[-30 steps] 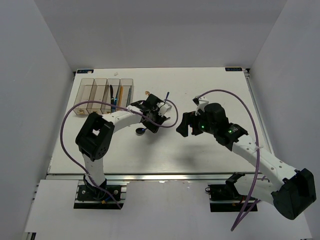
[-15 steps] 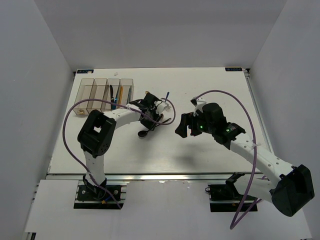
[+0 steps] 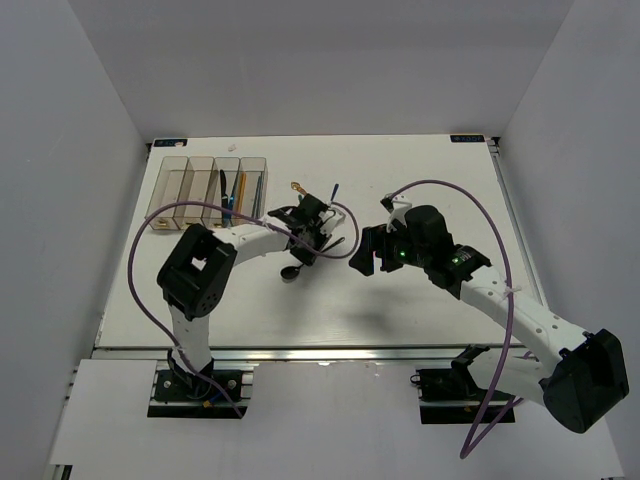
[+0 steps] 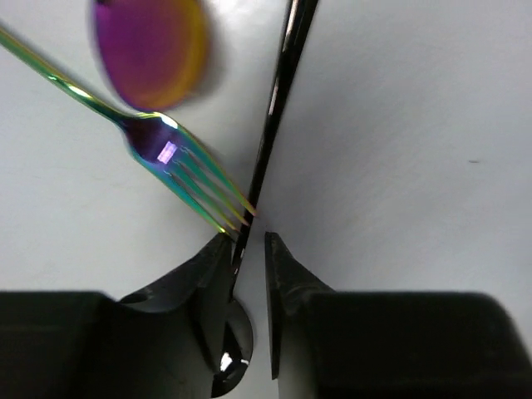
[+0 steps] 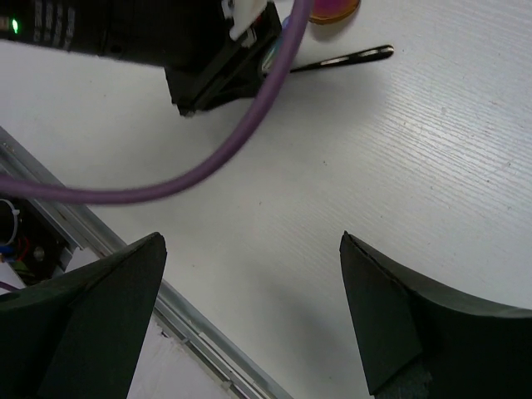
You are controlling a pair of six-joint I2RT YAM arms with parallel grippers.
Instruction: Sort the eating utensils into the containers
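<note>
White walls (image 3: 90, 150) close round a pale table (image 3: 420, 310). The left arm (image 3: 240, 238) bends from its base toward mid-table, and the right arm (image 3: 490, 290) reaches in from the right. The containers (image 3: 190, 190), four clear bins in a row, sit at the far left corner. The two right-hand bins hold slim blue, black and orange pieces (image 3: 240, 188).

The right gripper (image 5: 249, 241) hovers over bare table near the centre, its fingers spread wide with nothing between them. The left gripper (image 4: 247, 245) is down over a black spoon (image 4: 274, 108) at mid-table. Its fingers stand close on either side of the spoon's neck, with a sliver of table showing beside the right one.

A green fork (image 4: 179, 166) lies with its tines touching that handle. A blurred purple-gold spoon bowl (image 4: 150, 37) lies just beside the fork's stem. Farther back lie a gold piece (image 3: 296, 187) and a blue piece (image 3: 334, 190), apart from each other.
</note>
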